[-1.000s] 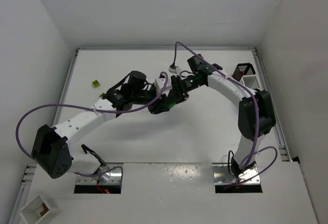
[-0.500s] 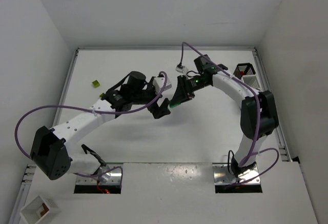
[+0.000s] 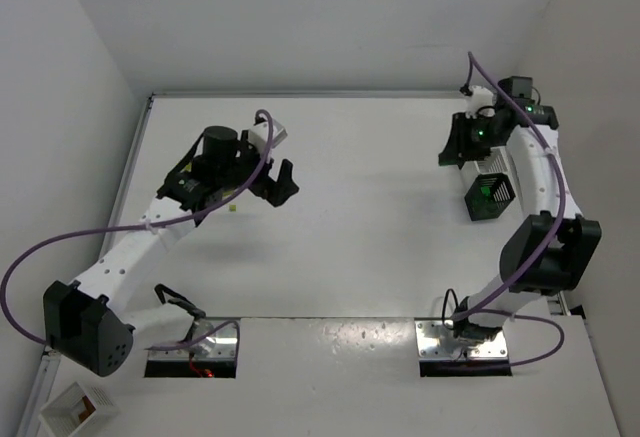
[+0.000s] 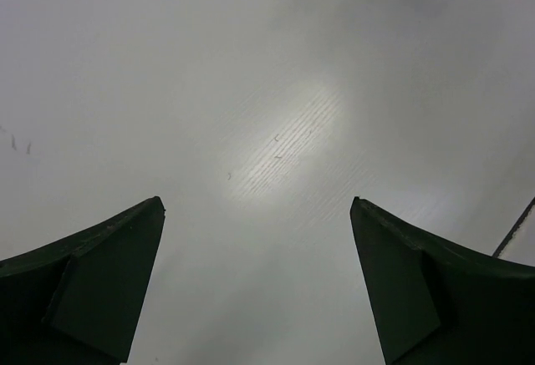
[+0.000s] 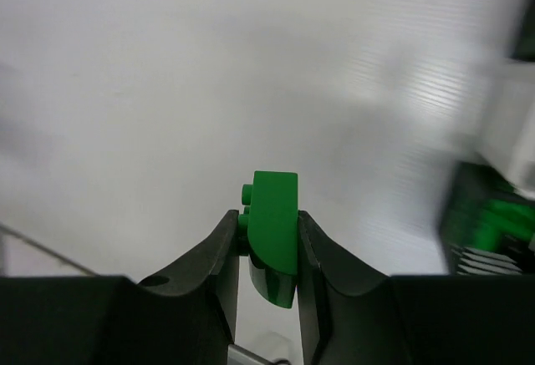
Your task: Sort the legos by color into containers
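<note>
Green lego point(image 5: 273, 231) pinched between the right fingers point(image 5: 209, 273) — the left fingers point(image 4: 92, 290) spread wide above the table point(image 4: 276, 131).

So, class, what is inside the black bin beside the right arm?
Green shows inside the black bin. The views are too blurred to make out single bricks, and its slatted walls hide the bottom.

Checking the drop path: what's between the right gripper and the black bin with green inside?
Only bare table separates the right gripper, shut on a green lego, from the black bin; the right wrist view shows it.
</note>
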Motion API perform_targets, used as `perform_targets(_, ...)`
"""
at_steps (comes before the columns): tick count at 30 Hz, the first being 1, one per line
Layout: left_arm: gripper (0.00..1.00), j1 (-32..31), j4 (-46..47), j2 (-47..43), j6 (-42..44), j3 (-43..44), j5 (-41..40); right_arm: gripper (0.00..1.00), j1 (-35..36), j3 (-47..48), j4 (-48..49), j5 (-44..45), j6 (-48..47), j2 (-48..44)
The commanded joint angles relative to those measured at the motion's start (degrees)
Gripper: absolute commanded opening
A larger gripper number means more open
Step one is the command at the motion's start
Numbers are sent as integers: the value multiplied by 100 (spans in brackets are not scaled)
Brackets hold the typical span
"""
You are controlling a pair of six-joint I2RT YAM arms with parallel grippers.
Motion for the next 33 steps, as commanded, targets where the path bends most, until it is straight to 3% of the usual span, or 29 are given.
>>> perform_targets(1, 100, 300, -338, -319, 193, 76, -49, 0, -375, 187, -388, 1386, -871, -224)
perform_targets(9, 100, 1293, -927, -495, 668, 410, -427, 0, -1185, -278, -195, 2302, -1372, -224)
perform_targets(15, 100, 1645, -1033, -548, 722, 288, -137, 1, -1299, -244, -133, 2303, -1425, 135)
perform_targets(23, 100, 1943, -1033, -548, 670, 173, -84, 18, -1405, -296, 201, 2303, -1425, 303)
perform_targets(29, 100, 2181, -1033, -487, 669, 173, -84, 53, -1405, -296, 253, 2171, -1425, 356)
perform_targets(33, 100, 2471, -1033, -232, 511, 225, -50, 58, -1405, -235, 254, 2022, -1373, 76)
